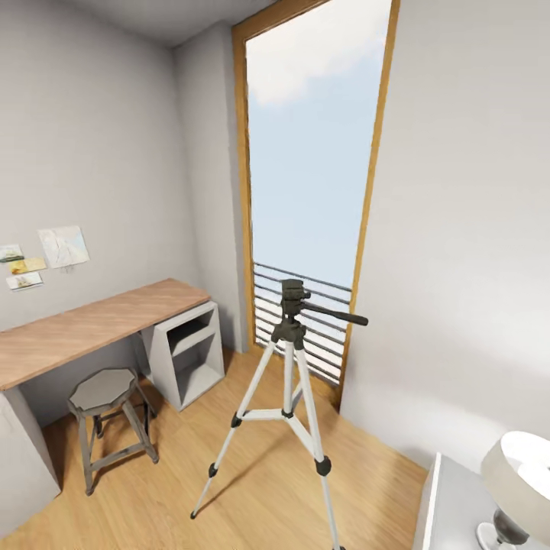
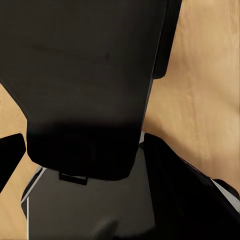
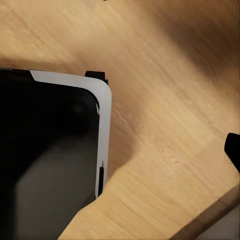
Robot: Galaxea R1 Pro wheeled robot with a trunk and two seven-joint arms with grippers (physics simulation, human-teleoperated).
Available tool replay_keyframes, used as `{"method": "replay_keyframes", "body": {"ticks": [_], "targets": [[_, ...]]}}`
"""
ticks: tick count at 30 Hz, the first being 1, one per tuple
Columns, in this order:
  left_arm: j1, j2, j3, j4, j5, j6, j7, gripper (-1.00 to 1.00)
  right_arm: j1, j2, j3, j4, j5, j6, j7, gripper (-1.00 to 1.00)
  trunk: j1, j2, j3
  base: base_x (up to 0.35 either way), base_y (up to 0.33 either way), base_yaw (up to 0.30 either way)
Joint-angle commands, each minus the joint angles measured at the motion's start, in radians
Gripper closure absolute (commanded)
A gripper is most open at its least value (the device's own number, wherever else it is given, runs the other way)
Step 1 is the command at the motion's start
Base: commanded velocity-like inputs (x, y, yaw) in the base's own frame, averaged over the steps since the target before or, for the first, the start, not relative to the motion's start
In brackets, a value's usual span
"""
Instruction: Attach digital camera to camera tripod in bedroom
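Standing on the wood floor [image 1: 260, 489] before the tall window [image 1: 313, 160], the tripod [image 1: 289, 382] spreads three silver legs under a matte black head. Wood-topped counter [image 1: 92, 328], octagonal stool [image 1: 103, 391] at left. My fingers' state, I cannot tell.

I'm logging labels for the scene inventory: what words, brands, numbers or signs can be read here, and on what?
None can be read.
The papers pinned on the wall above the desk: faint sketches, too blurred to tell any writing.
The camera tripod: no brand mark visible.
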Motion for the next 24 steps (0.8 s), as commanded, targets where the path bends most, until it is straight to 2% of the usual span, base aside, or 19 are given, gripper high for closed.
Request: {"method": "replay_keyframes", "body": {"ticks": [1,8,15,24], "targets": [[0.0,0.0,-0.009,0.0,0.005,-0.001,0.003,1.0,-0.001,-0.001,-0.008,0.003,0.01,-0.006,0.002,-1.0,0.0,-0.001,0.0,0.0,0.0,0.278],[0.0,-0.005,-0.009,0.0,0.005,0.0,0.003,1.0,-0.001,-0.004,-0.008,0.003,0.009,-0.006,0.002,-1.0,0.0,-0.001,0.0,0.0,-0.022,0.126],[0.0,-0.013,-0.009,0.0,0.005,-0.001,0.002,1.0,-0.001,-0.007,-0.008,0.003,0.009,-0.006,0.002,-1.0,0.0,-0.001,0.0,0.0,-0.165,0.02],[0.0,-0.014,-0.009,0.0,0.005,-0.001,0.002,1.0,-0.001,-0.008,-0.008,0.003,0.009,-0.006,0.002,-1.0,0.0,-0.001,0.0,0.0,-0.038,0.002]]}}
